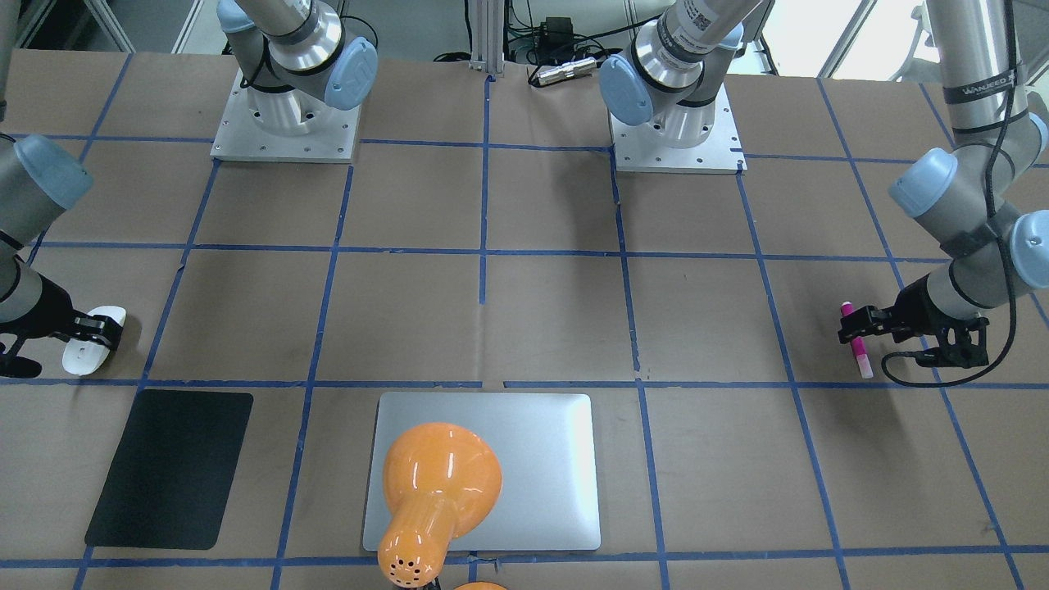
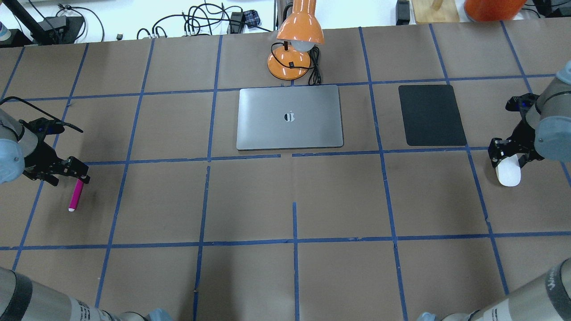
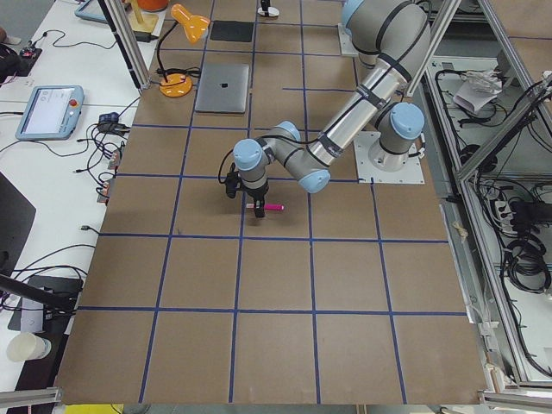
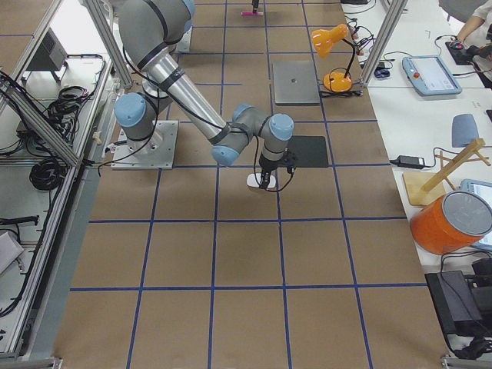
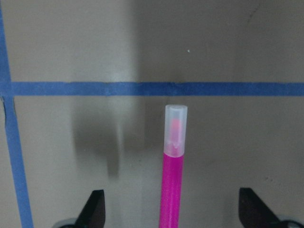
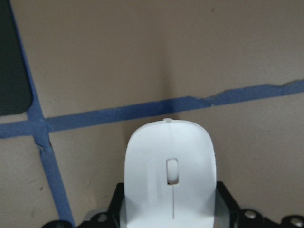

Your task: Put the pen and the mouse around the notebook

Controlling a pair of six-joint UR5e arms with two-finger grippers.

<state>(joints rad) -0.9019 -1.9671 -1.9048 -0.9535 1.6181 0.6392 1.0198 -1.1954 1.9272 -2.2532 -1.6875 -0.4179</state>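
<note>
The pink pen (image 2: 75, 196) lies on the table at the far left, cap end away from the robot. My left gripper (image 2: 78, 176) straddles its middle, open; in the left wrist view both fingers (image 5: 97, 209) stand well clear of the pen (image 5: 173, 156). At the far right, my right gripper (image 2: 506, 156) is shut on the white mouse (image 2: 509, 174), and its fingers (image 6: 118, 199) press the sides of the mouse (image 6: 170, 152). The silver notebook (image 2: 290, 133) lies closed at the middle far side, apart from both.
A black mat (image 2: 431, 114) lies between the notebook and the mouse. An orange desk lamp (image 2: 294, 40) stands just behind the notebook, and its head (image 1: 438, 483) hangs over the notebook in the front view. The arm bases (image 1: 287, 131) sit on the robot's side.
</note>
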